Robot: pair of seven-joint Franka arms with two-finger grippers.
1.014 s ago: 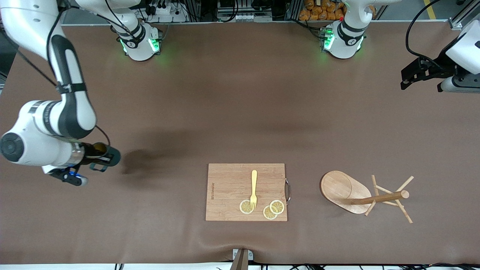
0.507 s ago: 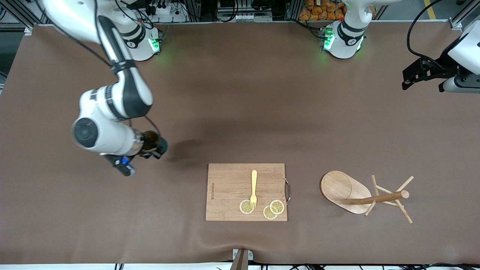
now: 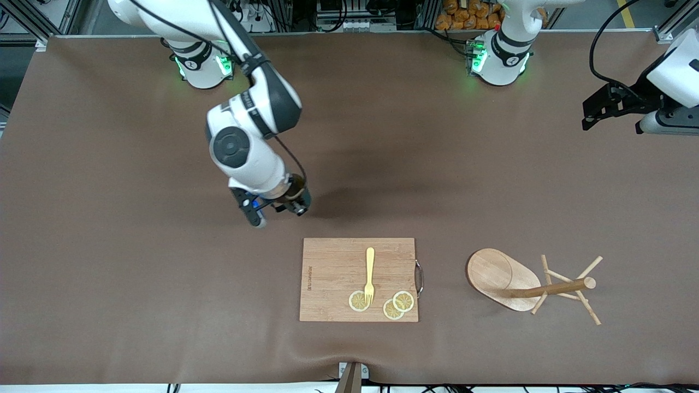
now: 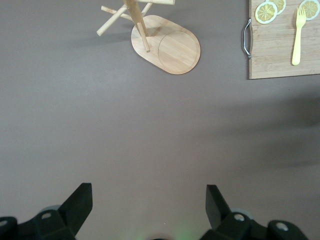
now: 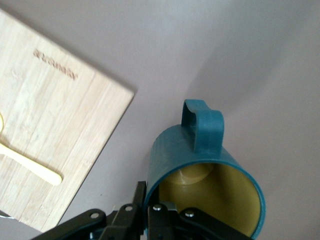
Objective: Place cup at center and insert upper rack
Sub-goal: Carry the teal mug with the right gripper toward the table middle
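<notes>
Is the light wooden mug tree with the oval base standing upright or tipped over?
Standing upright. The light wooden mug tree stands on the table with its oval base flat and its pole rising upward, peg branches near the top.

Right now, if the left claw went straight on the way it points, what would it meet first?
Probably only the bare table. The open left claw points down at brown surface with nothing lying between its fingers. The upper rack lies further along, off that line, though depth is unclear.
</notes>
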